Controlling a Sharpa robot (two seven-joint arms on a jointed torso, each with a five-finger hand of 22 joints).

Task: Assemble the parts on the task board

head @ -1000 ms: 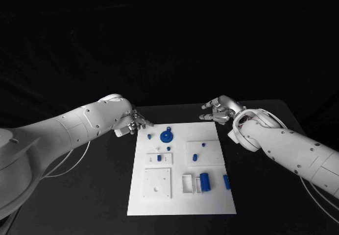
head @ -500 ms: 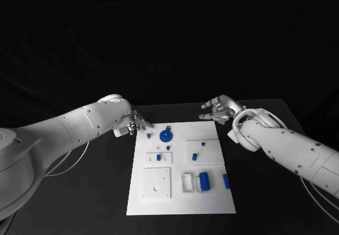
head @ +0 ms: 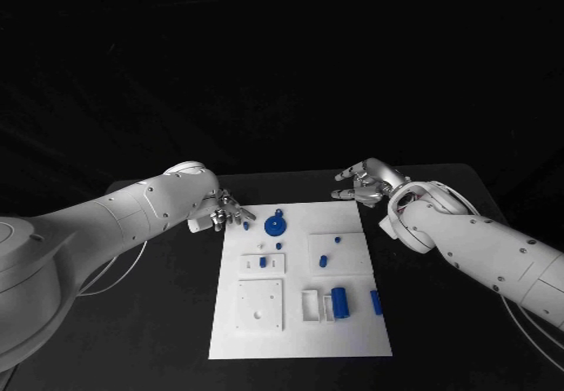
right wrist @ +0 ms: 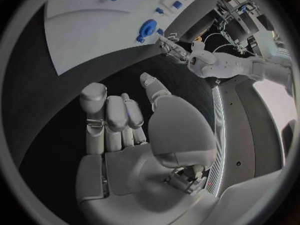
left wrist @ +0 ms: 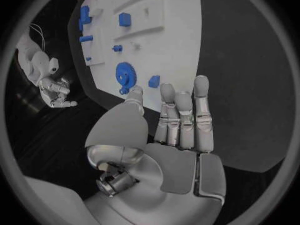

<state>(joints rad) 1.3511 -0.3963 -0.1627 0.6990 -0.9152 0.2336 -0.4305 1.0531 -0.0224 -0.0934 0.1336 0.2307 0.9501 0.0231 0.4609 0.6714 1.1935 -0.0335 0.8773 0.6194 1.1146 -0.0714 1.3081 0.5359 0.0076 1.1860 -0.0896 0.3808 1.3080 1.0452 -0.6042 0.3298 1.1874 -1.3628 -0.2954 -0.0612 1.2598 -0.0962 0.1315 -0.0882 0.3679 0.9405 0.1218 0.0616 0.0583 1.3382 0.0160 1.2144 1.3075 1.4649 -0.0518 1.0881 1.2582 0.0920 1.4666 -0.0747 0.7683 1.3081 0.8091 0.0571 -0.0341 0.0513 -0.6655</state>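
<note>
Head view: left hand (head: 221,213), released, just left of blue gear (head: 276,226) at board's upper part; right hand (head: 362,183), empty, farther.

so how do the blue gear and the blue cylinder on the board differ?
The blue gear is flat, round and toothed, lying at the far end of the task board near the left hand. The blue cylinder is long and smooth, lying lengthwise at the near end beside a white frame. Both are blue, and neither hand touches them.
</note>
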